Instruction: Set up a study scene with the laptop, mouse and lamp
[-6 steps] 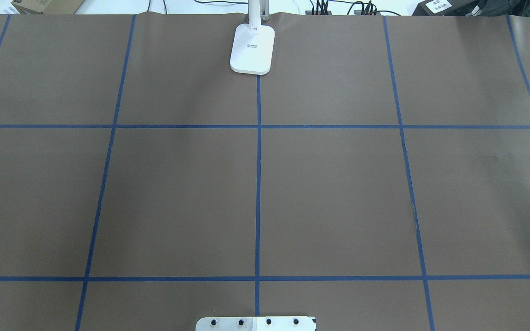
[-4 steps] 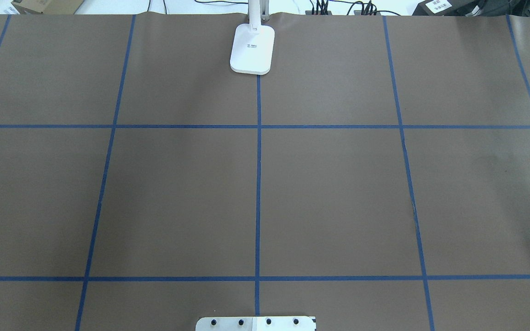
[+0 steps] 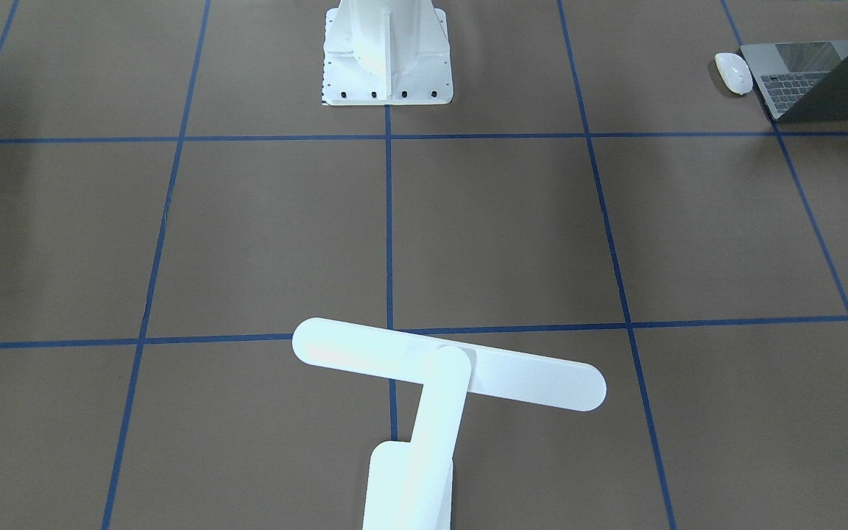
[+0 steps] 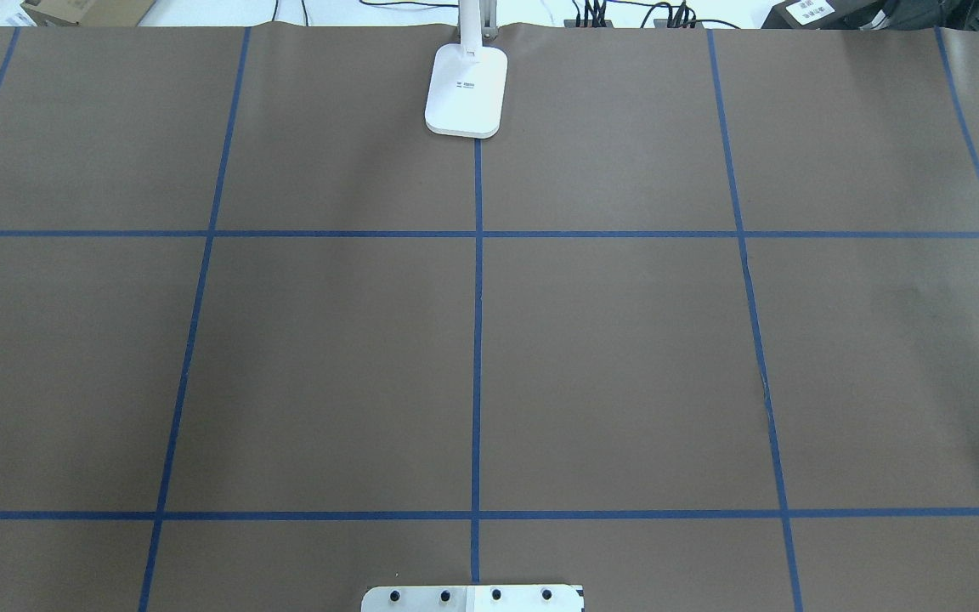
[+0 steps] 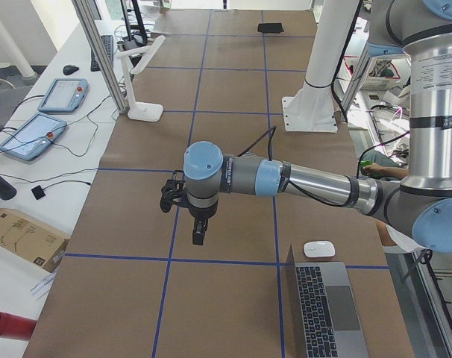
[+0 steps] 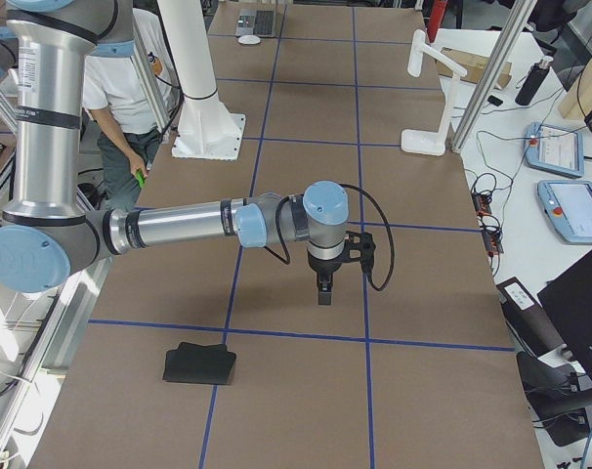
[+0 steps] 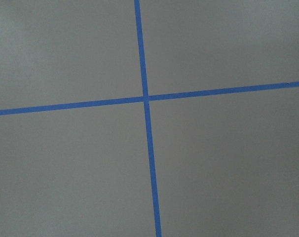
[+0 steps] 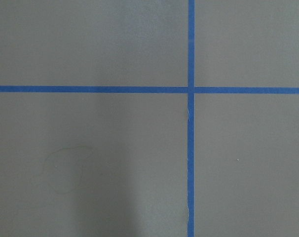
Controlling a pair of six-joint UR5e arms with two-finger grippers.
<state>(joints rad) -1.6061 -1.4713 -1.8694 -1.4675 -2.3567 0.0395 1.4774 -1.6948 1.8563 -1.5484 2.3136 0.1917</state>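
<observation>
L gripper (image 5: 199,237) and R gripper (image 6: 322,295) hang fingers-down over the brown paper (image 4: 625,357), well apart from all four objects. Both show in side views only, so whether the jaws are apart or together cannot be told. Slim grey-metal laptop (image 3: 799,77), lid open, black keys, lies at the table end on robot's L. Smooth white oval mouse (image 3: 734,72) lies just beside it, pedestal (image 3: 387,51) side. All-white lamp (image 3: 446,368) has a flat round-ended bar head. Its rect. base sits on the centre tape line (image 4: 478,340) at the far edge.

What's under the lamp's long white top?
Just the brown table and its blue tape. In the front-facing view, the lamp head hides the spot where the tape lines cross beneath it.
</observation>
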